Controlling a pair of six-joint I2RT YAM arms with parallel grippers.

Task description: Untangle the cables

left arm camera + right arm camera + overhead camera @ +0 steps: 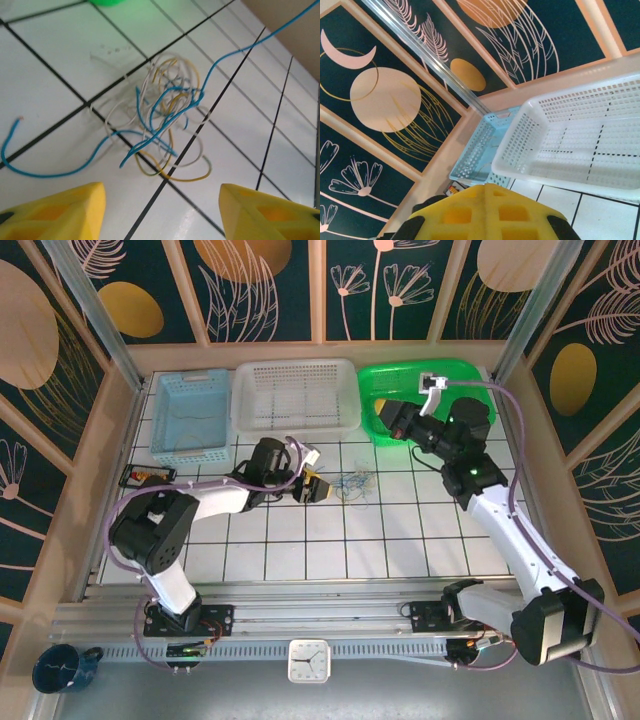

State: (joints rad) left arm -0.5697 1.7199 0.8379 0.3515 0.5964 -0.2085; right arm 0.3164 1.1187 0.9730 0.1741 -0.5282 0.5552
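Yellow fingertips of the left gripper stand wide apart at the bottom of the left wrist view, with nothing between them. They look poised to straddle a strand, not to grip one yet. At 12 o'clock from them the cables lie on the white tiled table as a loose knot of blue, yellowish and whitish wires across a dark grout line. 1 blue tail trails toward 9 o'clock and ends free. A 2nd blue strand runs off toward 1 o'clock. These loose ends probably offer the easiest pull, since the knot's middle is too crossed to pick cleanly.

From above, the bundle sits near the table's middle, just at 3 o'clock of the left gripper. The right gripper has its yellow pads pressed together with nothing seen between them. It hovers over the green basket, at 1 o'clock from the bundle and well apart, likely parked there to leave the left arm room. Farther along the back edge stand the white basket, without wires, and the light blue basket, with a few thin wires in it.
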